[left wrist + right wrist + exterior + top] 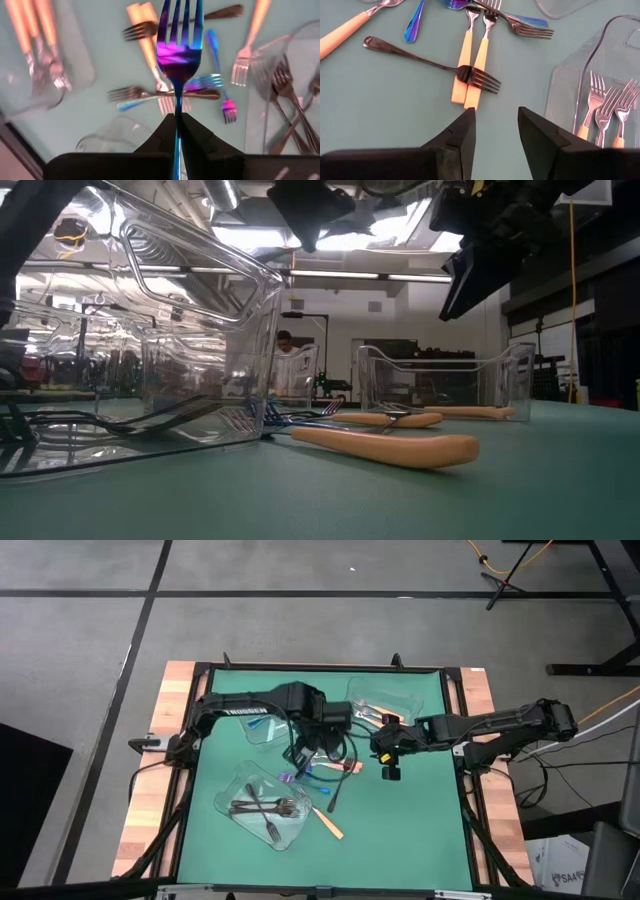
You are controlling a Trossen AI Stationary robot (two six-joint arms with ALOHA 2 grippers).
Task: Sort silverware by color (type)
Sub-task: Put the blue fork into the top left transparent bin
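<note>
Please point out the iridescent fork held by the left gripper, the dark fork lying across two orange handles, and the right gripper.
Iridescent fork (176,55), left wrist view, on its neck below the tines.
Dark fork (427,62), right wrist view, on its handle.
Right gripper (496,117), right wrist view, midway between its open fingertips.

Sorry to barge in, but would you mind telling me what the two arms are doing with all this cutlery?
They are sorting forks by colour into clear trays. The left gripper is shut on an iridescent fork, held above the loose pile in the middle of the table. The right gripper is open, hovering over a dark fork that lies across two orange-handled forks. One tray already holds dark forks, another orange-handled ones.
</note>
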